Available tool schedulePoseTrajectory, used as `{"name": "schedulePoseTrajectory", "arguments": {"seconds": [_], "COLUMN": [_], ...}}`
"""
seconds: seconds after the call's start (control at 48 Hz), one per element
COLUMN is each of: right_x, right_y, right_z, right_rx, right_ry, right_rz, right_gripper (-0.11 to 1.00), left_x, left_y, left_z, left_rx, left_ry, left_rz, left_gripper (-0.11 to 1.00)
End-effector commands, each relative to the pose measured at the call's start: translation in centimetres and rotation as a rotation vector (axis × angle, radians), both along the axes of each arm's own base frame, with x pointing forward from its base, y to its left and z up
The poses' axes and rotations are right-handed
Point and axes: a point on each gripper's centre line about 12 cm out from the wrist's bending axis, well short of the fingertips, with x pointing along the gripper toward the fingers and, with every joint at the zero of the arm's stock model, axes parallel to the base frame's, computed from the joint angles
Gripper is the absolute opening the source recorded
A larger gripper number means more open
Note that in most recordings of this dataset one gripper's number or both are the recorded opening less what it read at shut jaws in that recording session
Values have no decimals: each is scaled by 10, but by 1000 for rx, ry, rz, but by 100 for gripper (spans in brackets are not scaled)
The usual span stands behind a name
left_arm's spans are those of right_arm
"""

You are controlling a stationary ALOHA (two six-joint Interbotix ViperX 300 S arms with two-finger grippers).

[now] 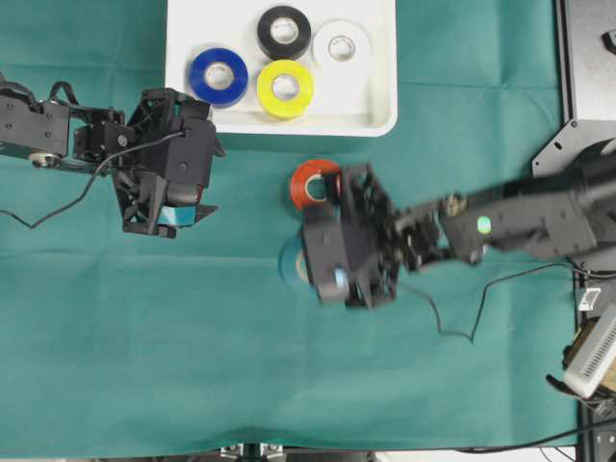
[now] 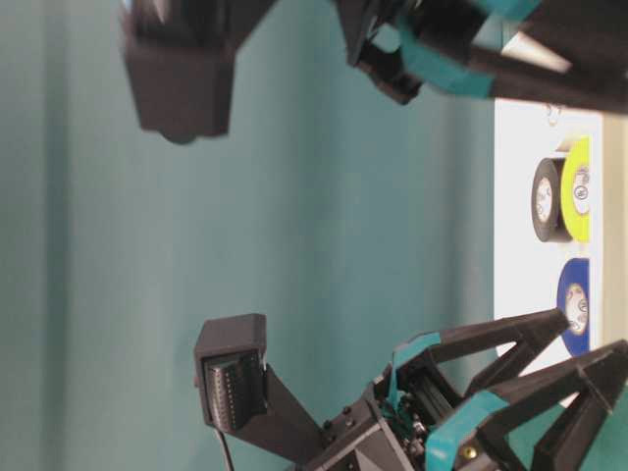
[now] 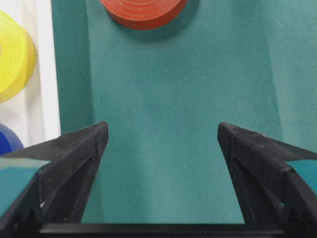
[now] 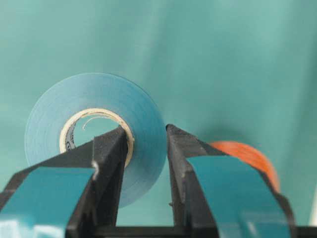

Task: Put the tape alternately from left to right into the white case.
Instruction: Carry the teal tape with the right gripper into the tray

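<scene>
My right gripper (image 4: 145, 131) is shut on the teal tape (image 4: 49, 114), one finger inside its pale core and the other outside the roll's wall. From overhead that teal tape (image 1: 290, 262) peeks out at the left of the right gripper (image 1: 308, 258), with the red tape (image 1: 310, 183) lying just above it on the cloth. The white case (image 1: 375, 87) holds the blue tape (image 1: 218, 77), yellow tape (image 1: 285, 89), black tape (image 1: 284, 33) and white tape (image 1: 341, 43). My left gripper (image 3: 162, 128) stands open over bare cloth, below the case's left end, with the red tape (image 3: 143, 12) ahead of it.
A green cloth (image 1: 144, 337) covers the table. The case's rim (image 3: 47, 74) runs along the left of the left wrist view, with the yellow roll (image 3: 12, 54) behind it. Cables (image 1: 452, 322) trail from the right arm. Metal fixtures (image 1: 587, 58) stand at the right edge.
</scene>
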Motion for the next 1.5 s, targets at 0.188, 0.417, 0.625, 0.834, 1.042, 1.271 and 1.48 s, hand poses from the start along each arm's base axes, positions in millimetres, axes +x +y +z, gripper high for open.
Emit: {"name": "schedulePoseTrajectory", "arguments": {"seconds": [0.188, 0.417, 0.625, 0.834, 1.042, 1.271, 1.48], "right_x": [-5, -14, -24, -35, -45, -51, -50], "right_y": [-58, -108, -145, -174, -193, -195, -195], "right_z": [18, 13, 9, 5, 0, -6, -7], "right_rx": [-24, -84, -118, -130, -131, -124, -119], "right_ry": [-52, -37, -20, -14, -16, -9, -14], "right_rz": [-130, -228, -309, -379, -422, -427, -425], "right_gripper": [24, 24, 24, 24, 24, 24, 24], "left_x": [3, 3, 2, 2, 3, 2, 3], "left_y": [-3, -3, -3, -3, -3, -3, -3], "left_z": [10, 10, 9, 9, 10, 9, 10], "left_rx": [-2, -2, -2, -2, -2, -2, -2], "left_ry": [-34, -32, -32, -32, -34, -32, -34], "left_rz": [-6, -6, -6, -6, -6, -6, -6], "left_gripper": [66, 66, 66, 66, 66, 66, 66]}}
